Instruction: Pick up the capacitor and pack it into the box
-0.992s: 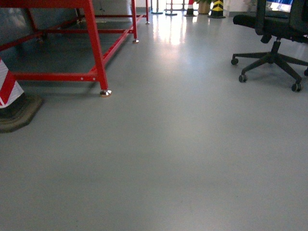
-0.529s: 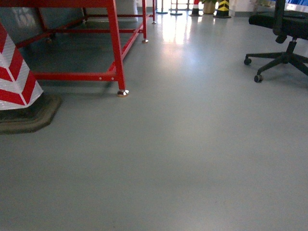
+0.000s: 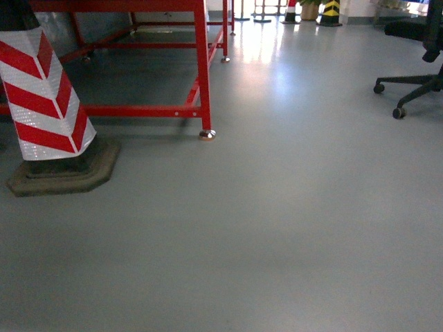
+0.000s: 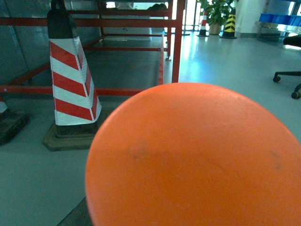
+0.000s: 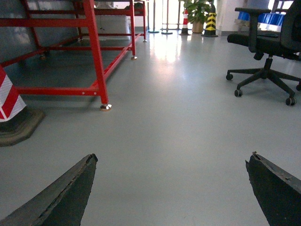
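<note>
The box is out of view in all three views. In the left wrist view a big round orange surface [image 4: 197, 160] fills the lower right and hides the left gripper's jaws; only a dark sliver [image 4: 73, 215] shows at its lower left edge. I cannot tell what the orange thing is, but it is held in the left gripper. My right gripper [image 5: 172, 159] is open, its two dark fingertips [image 5: 80, 181] far apart over bare grey floor with nothing between them. Neither gripper shows in the head view.
A red-and-white striped cone [image 3: 45, 97] on a dark base stands at the left. Behind it is a red metal frame [image 3: 202, 69] on small feet. A black office chair [image 3: 415, 69] on castors is at the far right. Grey floor [image 3: 277, 228] stretches ahead.
The head view has swung left: the cone and red frame have slid rightward into view, and the office chair has moved off toward the right edge.
</note>
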Tool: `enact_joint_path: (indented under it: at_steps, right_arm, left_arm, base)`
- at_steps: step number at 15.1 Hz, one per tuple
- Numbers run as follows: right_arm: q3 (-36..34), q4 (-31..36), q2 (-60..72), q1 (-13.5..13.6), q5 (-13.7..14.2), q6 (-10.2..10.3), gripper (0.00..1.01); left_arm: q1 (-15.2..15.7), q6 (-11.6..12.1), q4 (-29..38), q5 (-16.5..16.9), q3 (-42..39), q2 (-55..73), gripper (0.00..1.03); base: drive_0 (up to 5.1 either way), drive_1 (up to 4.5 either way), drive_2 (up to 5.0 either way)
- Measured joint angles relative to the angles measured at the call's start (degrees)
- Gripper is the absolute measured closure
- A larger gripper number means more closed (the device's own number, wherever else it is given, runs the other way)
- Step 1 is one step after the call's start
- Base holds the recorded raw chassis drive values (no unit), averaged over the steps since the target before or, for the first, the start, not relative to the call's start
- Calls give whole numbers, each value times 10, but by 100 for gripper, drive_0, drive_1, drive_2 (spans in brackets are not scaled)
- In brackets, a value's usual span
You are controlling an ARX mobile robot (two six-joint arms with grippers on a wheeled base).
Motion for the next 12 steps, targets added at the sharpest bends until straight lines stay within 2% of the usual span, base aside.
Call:
enact_joint_path:
  at_steps: [12]
  right_arm:
    - [0, -1, 0, 0, 0, 0, 3]
  left_arm:
    - [0, 1, -1, 0, 0, 0, 59]
  base:
    - [-505, 241, 241]
